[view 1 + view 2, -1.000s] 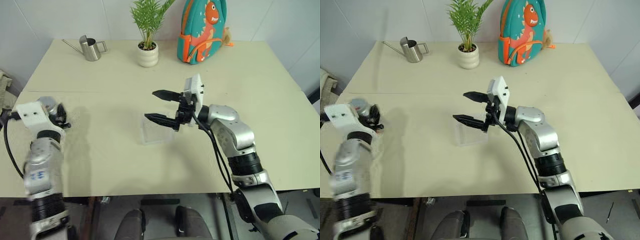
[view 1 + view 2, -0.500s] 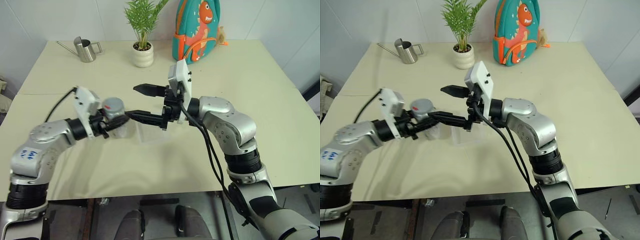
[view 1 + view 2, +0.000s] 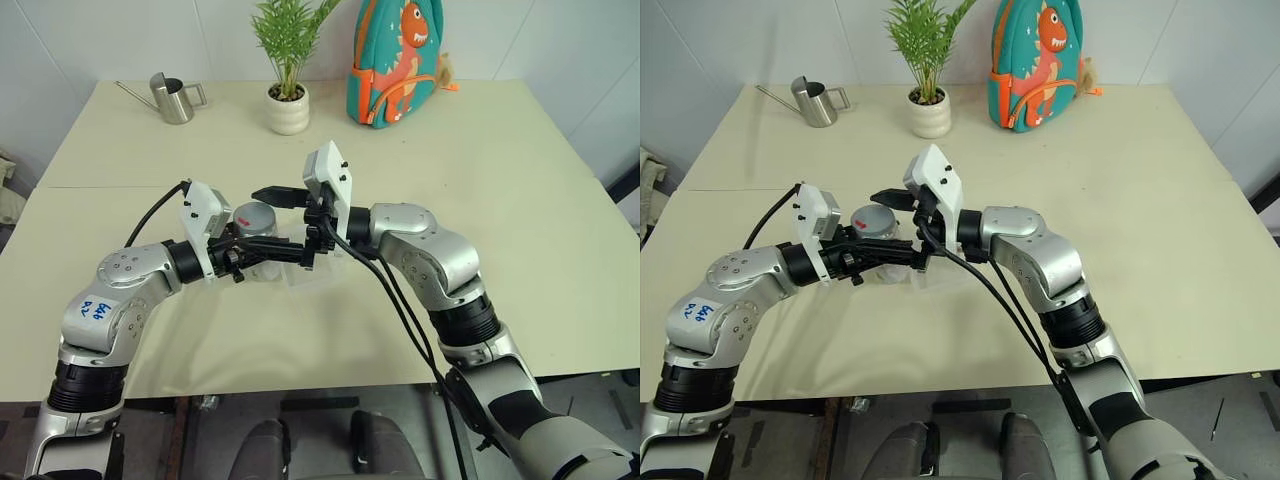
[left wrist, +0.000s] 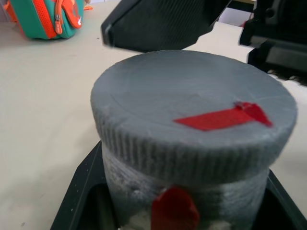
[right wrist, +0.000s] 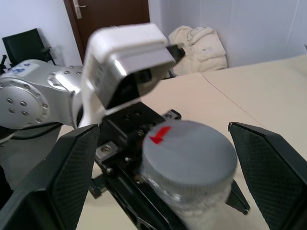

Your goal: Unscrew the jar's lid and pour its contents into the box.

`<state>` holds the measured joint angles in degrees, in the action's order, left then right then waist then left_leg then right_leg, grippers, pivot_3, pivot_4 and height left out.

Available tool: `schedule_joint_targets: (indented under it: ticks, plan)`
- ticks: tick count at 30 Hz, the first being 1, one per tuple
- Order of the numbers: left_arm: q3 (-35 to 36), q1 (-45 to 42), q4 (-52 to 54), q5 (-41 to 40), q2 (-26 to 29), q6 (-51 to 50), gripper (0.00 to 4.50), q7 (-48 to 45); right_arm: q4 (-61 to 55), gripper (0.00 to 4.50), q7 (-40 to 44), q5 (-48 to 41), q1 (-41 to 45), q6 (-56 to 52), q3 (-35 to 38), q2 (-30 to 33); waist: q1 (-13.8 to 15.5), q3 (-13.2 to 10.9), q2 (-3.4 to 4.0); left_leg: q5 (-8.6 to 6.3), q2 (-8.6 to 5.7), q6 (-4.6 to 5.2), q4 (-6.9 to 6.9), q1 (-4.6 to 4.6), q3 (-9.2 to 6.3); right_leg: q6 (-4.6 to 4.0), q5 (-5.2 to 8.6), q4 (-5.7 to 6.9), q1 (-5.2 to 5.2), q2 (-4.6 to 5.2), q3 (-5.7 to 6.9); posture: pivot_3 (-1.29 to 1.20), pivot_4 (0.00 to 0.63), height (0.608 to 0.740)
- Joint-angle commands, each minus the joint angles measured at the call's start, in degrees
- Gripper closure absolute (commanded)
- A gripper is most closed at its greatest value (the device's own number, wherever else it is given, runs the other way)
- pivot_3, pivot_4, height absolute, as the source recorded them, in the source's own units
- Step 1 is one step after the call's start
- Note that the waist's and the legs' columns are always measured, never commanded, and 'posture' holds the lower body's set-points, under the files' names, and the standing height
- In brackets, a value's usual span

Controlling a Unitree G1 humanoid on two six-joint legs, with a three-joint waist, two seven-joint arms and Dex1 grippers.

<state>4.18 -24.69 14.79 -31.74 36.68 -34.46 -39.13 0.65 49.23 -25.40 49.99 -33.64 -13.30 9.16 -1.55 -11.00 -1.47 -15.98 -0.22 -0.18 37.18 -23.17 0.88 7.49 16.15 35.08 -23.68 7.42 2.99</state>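
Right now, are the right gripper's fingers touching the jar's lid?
Apart. The right wrist view shows both fingers standing wide of the lid, with a gap on each side.

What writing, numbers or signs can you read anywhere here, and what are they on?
Blue handwritten marks on a white sticker on the robot's left arm: too blurred to read for certain.
The lid bears a red mark, the jar a red patch: no letters on either.
The backpack shows a picture of an orange dinosaur, no words.

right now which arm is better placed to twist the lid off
Right. Its open gripper already flanks the lid, fingers apart on either side, while the left gripper is shut on the jar, steadying it.
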Motion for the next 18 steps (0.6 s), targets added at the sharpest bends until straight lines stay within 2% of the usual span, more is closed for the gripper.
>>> schedule_joint_targets:
  ticks: [1, 18]
  plan:
    - [1.1, -0.8, 1.7, 0.2, -0.3, 1.3, 2.48, -0.2, -0.1, 0.0, 0.5, -2.0, 1.4, 1.7, 2.6, -1.7, 0.0, 0.0, 0.0, 0.0, 0.0, 0.0, 0.0, 0.0, 0.0, 0.0, 0.0, 0.0, 0.0, 0.0, 0.0, 0.0, 0.15, 0.74]
    - [1.3, -0.9, 0.9, 1.3, -0.9, 2.3, 2.48, -0.3, 2.9, 0.0, 2.6, 0.1, 1.2, 4.1, 2.0, -1.6, 0.0, 0.0, 0.0, 0.0, 0.0, 0.0, -0.01, 0.0, 0.0, 0.0, 0.0, 0.0, -0.01, 0.0, 0.0, 0.0, 0.15, 0.74]
